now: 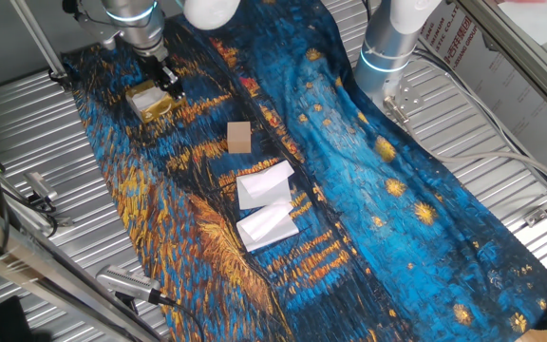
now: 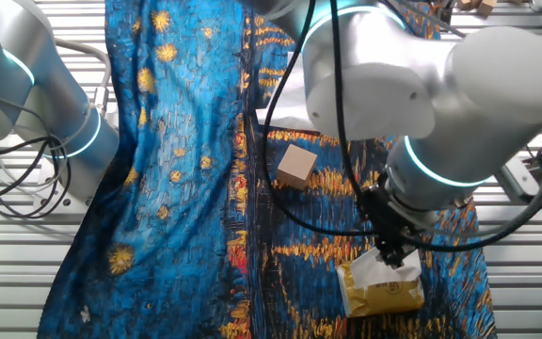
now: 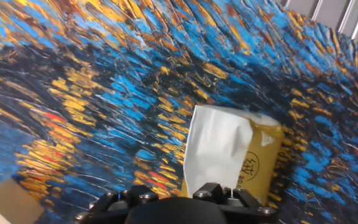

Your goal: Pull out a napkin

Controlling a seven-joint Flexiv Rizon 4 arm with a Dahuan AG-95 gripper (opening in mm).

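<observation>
A shiny gold packet (image 1: 148, 103) lies on the painted blue cloth at the far left; it also shows in the other fixed view (image 2: 381, 296) and the hand view (image 3: 261, 163). A white napkin (image 3: 215, 148) sticks out of its top and lies over it, below my gripper (image 3: 194, 190). In the other fixed view the napkin (image 2: 376, 270) lies on the packet beneath the fingertips of my gripper (image 2: 390, 254). In one fixed view my gripper (image 1: 166, 82) hangs just over the packet. The jaws are open.
A wooden block (image 1: 239, 137) stands near the cloth's middle, also in the other fixed view (image 2: 296, 167). Two folded white napkins (image 1: 263, 184) (image 1: 268, 226) lie nearer the front. A second arm's base (image 1: 387, 47) stands at the back right. Ribbed metal table (image 1: 55, 171) surrounds the cloth.
</observation>
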